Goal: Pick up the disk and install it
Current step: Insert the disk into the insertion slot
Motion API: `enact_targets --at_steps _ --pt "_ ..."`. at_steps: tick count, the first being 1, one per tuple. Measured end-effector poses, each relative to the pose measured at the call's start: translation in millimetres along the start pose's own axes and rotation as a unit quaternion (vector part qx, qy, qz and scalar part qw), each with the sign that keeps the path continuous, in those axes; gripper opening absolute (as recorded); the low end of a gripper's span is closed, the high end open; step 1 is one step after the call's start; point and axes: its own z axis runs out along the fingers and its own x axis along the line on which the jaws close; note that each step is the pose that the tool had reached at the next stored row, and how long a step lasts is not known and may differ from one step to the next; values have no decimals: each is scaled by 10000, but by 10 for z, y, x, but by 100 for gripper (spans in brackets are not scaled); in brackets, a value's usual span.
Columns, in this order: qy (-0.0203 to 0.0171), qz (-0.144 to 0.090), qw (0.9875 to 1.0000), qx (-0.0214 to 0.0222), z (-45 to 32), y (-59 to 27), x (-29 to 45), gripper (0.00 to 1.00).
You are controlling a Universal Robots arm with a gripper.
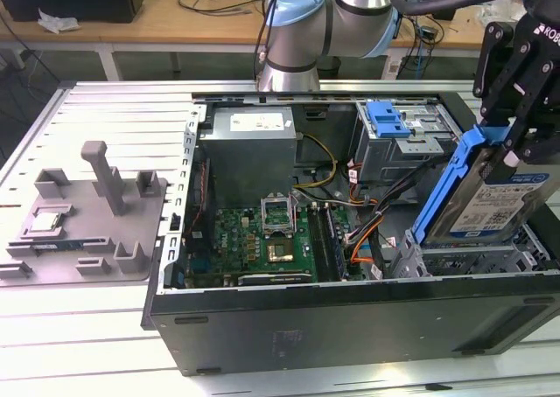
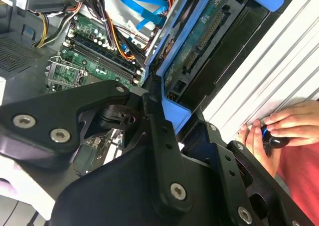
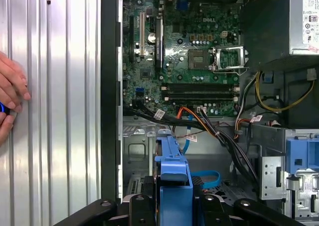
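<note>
In the exterior view the disk (image 1: 500, 201), a silver drive with a white-and-blue label in a blue carrier frame (image 1: 444, 187), hangs steeply tilted over the metal drive bay (image 1: 464, 259) at the front corner of the open computer case on the exterior view's right. My gripper (image 1: 512, 139) comes down from above and is shut on the carrier's upper end. The second wrist view shows the disk's underside and connector (image 2: 199, 42) beyond a black finger (image 2: 160, 131). The blue carrier's end (image 3: 174, 169) sits between the fingers in the first wrist view.
Inside the case lie the motherboard (image 1: 262, 240), the power supply (image 1: 249, 143), loose cables (image 1: 367, 213) and a blue latch on a grey cage (image 1: 389, 120). A grey fixture (image 1: 87, 218) stands outside on the exterior view's left. A person's hand (image 2: 281, 126) rests on the ribbed table.
</note>
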Motion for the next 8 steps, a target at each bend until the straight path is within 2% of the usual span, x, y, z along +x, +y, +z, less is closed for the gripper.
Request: enact_targets --at_steps 8 --pt "0 1 10000 0 65 -5 5 37"
